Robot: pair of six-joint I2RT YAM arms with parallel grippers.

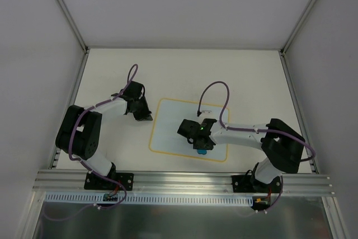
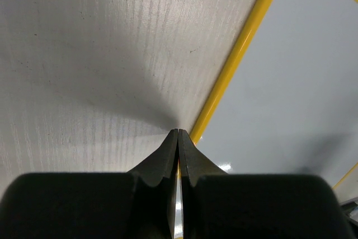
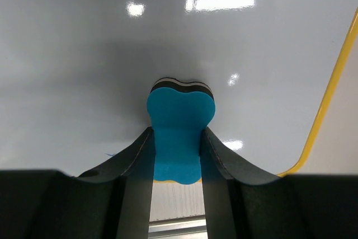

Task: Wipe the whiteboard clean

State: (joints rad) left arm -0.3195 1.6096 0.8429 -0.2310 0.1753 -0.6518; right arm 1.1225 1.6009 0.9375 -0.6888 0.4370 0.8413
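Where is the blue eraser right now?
In the top view, the eraser is held by the right gripper, on the whiteboard near its front edge.

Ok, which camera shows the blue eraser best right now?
Right wrist: the eraser fills the centre, clamped in the right tool, its dark pad facing the whiteboard. Top external shows only a blue sliver beneath that tool. Left wrist does not show it.

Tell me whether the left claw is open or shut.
Shut. The left wrist view shows the left claw with fingers pressed together, nothing between them, tips at the whiteboard edge.
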